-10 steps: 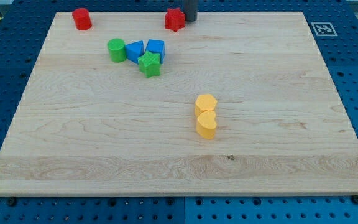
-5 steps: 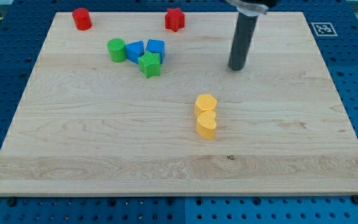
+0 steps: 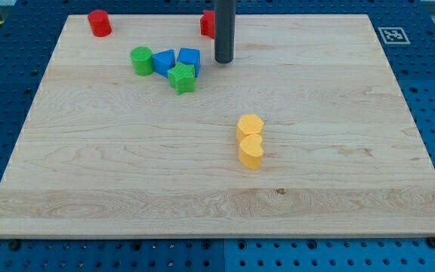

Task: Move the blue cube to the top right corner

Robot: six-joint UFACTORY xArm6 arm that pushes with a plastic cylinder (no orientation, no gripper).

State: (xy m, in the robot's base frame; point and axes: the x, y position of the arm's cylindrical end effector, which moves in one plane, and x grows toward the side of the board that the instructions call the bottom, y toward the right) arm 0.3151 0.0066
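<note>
— Where is your tip right now?

— My tip [image 3: 223,60] rests on the counter [image 3: 338,166], just to the view's right of the blue cube [image 3: 189,58], with a small gap between them. My rod partly hides a red block [image 3: 207,23] behind it near the view's top edge.

— And the blue cube itself?

— It sits in the upper left part of the counter, in a tight cluster: a second blue block [image 3: 164,61] touches its left side, a green cylinder [image 3: 141,60] is left of that, and a green star-shaped block [image 3: 181,78] sits just below.

— What about your jaws?

— I have none; I end in a plain rod, so nothing is grasped.

— Anything else?

— A red cylinder [image 3: 99,23] stands at the top left, and two yellow blocks [image 3: 251,140] touch near the middle.
</note>
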